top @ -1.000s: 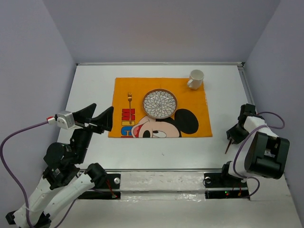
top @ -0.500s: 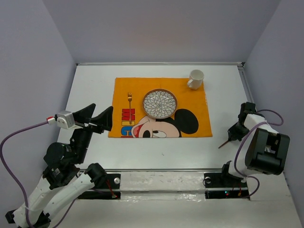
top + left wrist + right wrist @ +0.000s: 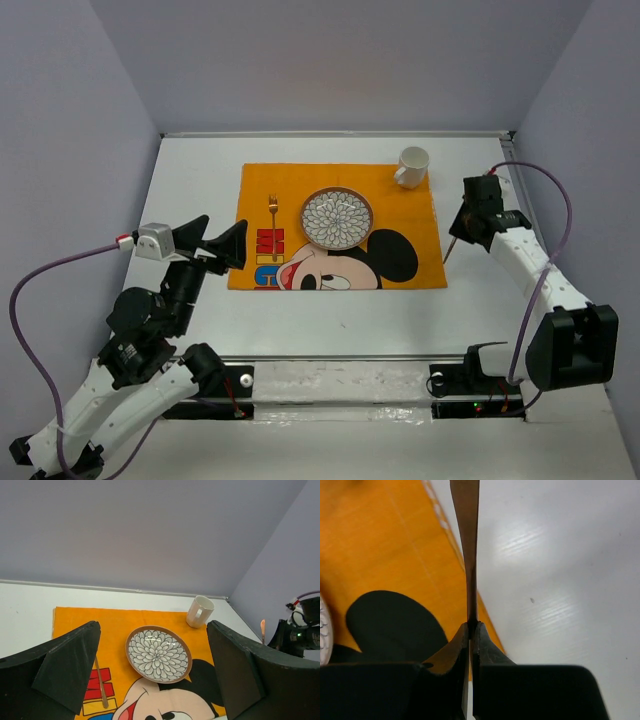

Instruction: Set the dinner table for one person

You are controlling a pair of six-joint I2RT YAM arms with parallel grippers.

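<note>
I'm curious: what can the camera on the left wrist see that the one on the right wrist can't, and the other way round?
Only the left wrist view shows the whole patterned plate, the white mug, the fork and the left jaws, wide open. Only the right wrist view shows close up how the right jaws are shut on a thin copper-coloured utensil. Both show the orange placemat, the mouse's black ear and the white dinner table; the left view also catches that utensil, tiny, at far right.
</note>
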